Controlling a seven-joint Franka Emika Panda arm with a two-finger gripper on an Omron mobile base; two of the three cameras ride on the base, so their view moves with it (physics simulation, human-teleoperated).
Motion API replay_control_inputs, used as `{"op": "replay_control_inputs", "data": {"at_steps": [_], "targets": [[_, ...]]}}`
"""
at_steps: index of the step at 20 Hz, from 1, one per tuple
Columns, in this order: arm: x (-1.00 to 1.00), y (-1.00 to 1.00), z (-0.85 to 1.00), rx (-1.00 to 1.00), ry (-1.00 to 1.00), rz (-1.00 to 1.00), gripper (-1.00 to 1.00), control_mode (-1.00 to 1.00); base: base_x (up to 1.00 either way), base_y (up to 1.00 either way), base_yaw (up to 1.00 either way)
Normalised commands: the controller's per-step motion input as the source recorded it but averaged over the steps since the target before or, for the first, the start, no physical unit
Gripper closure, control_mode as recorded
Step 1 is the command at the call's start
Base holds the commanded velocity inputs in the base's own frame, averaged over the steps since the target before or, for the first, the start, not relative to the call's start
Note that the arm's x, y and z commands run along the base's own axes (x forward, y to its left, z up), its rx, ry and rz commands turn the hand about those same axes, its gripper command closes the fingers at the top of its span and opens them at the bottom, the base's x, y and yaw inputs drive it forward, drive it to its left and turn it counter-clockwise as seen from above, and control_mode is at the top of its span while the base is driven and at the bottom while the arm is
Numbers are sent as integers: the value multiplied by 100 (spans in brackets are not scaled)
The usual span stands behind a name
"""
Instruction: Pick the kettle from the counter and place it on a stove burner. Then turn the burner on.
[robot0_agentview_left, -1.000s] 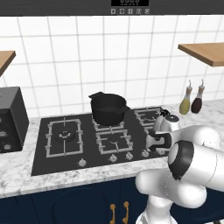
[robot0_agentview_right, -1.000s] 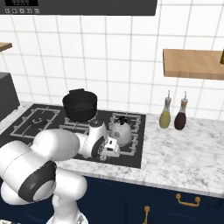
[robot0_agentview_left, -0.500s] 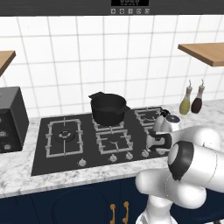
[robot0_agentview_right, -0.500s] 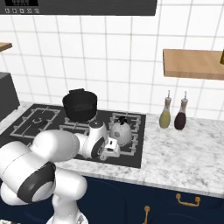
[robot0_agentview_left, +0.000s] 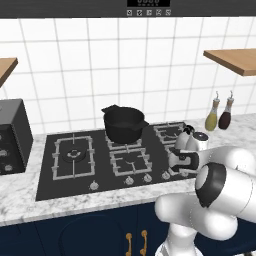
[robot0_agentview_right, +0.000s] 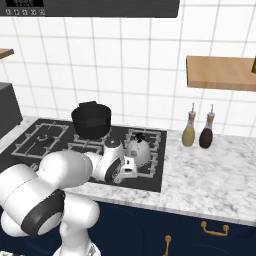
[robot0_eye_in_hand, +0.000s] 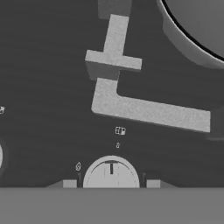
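The silver kettle (robot0_agentview_left: 192, 142) (robot0_agentview_right: 138, 150) stands on the right front burner of the black cooktop (robot0_agentview_left: 48, 176), off the marbled counter (robot0_agentview_right: 210, 175). My gripper (robot0_eye_in_hand: 111, 183) is low at the cooktop's front edge, just in front of the kettle. In the hand view a round burner knob (robot0_eye_in_hand: 111, 173) sits between my two fingertips (robot0_eye_in_hand: 70, 183), which flank it closely. The kettle's rounded body (robot0_eye_in_hand: 199, 22) shows at the upper right of that view, past a grey grate bar (robot0_eye_in_hand: 144, 111). My white hand (robot0_agentview_left: 182, 160) (robot0_agentview_right: 122, 169) covers the knob in both base views.
A black pot (robot0_agentview_left: 123, 123) (robot0_agentview_right: 91, 120) sits on the rear middle burner. Two slim bottles (robot0_agentview_left: 219, 116) (robot0_agentview_right: 197, 133) stand by the wall on the counter to the right. A dark appliance (robot0_agentview_left: 10, 136) stands left of the cooktop. A wooden shelf (robot0_agentview_right: 220, 72) hangs above the bottles.
The jaws narrowed around the knob in the first half second, then held still. Kettle and pot stayed where they were; the arm shifted slightly.
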Motion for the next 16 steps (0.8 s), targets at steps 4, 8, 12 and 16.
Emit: {"op": "replay_control_inputs", "data": {"at_steps": [4,8,12,16], "targets": [[-24,16,0,-13,-25,24,100,-100,0,0,0],[-27,16,0,-15,-28,26,100,-100,0,0,0],[-24,17,0,-15,-30,29,100,-100,0,0,0],[-18,18,0,-15,-29,30,100,-100,0,0,0]]}}
